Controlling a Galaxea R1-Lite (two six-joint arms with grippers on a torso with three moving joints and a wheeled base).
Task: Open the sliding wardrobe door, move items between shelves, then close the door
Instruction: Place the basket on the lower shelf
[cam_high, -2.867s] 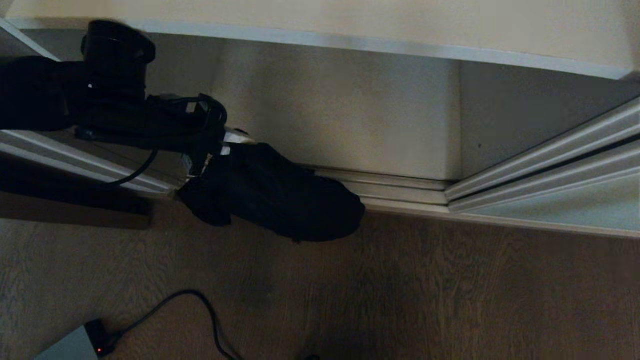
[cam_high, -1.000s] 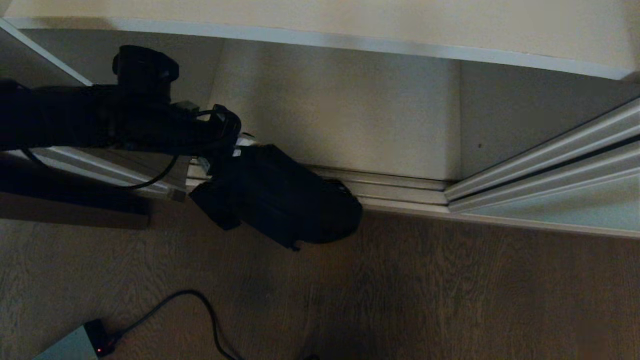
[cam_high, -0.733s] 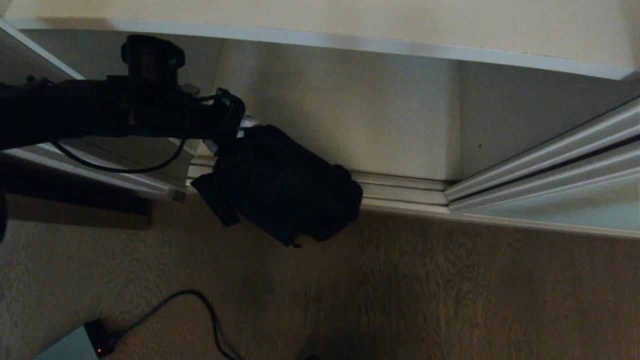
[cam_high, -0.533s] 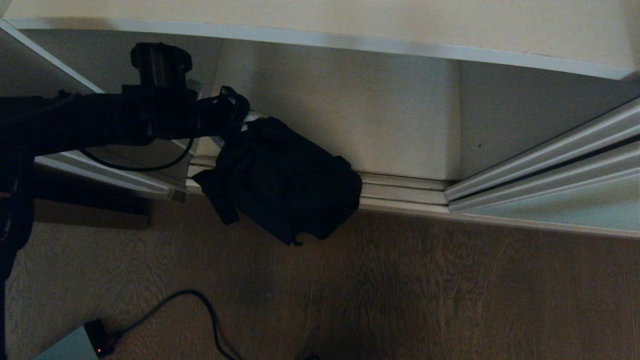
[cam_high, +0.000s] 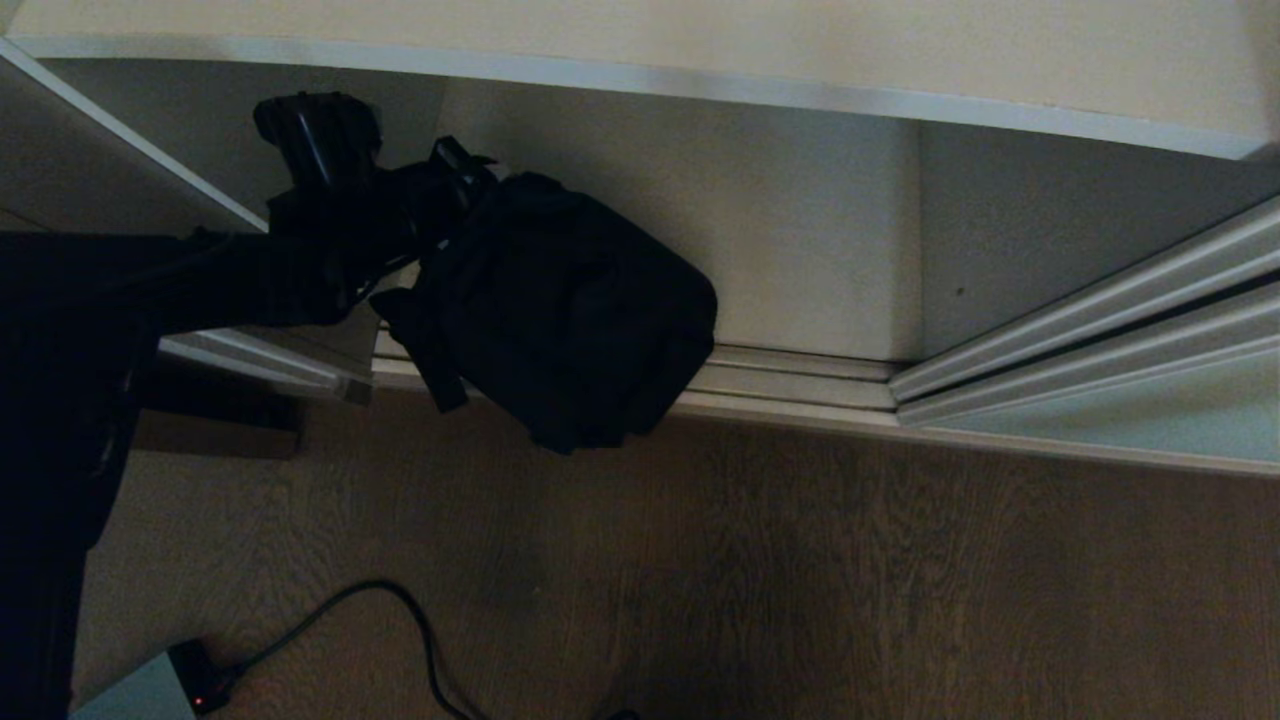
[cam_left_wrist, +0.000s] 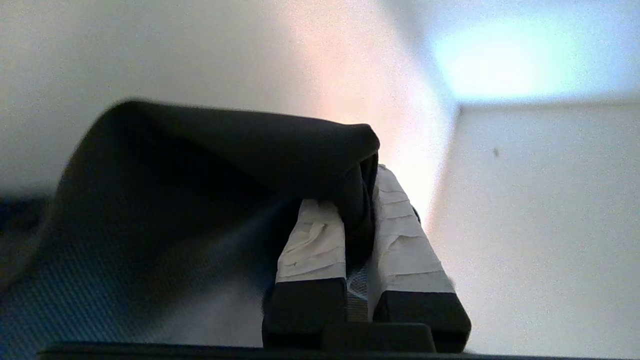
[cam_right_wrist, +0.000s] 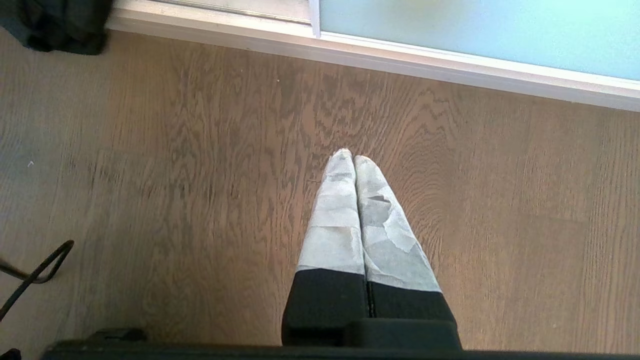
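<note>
Black fabric fills the middle of the head view: the soft bag (cam_high: 570, 310) hangs from the left end effector (cam_high: 470, 185), whose 2 taped fingers (cam_left_wrist: 312, 235) are pressed together on a fold of the bag's cloth. Taking the white shelf edge (cam_high: 700, 88) as landmark, the bag hangs below it and in front of the open compartment, its bulk drooping down and away from the end effector past the bottom door track (cam_high: 800, 375) and over the wooden floor (cam_high: 800, 580). So the load trails beneath and to the robot's right of the grip, its long axis slanting downward. Any placing onto a board above that edge would, I judge, need the whole sagging body lifted past it, not just the pinched fold. The frosted sliding door (cam_high: 1130, 410) stands well to the right of the bag. The right end effector (cam_right_wrist: 354, 159), fingers together and holding nothing, points at the floor near the door frame, so the left arm is the 1 at work.
</note>
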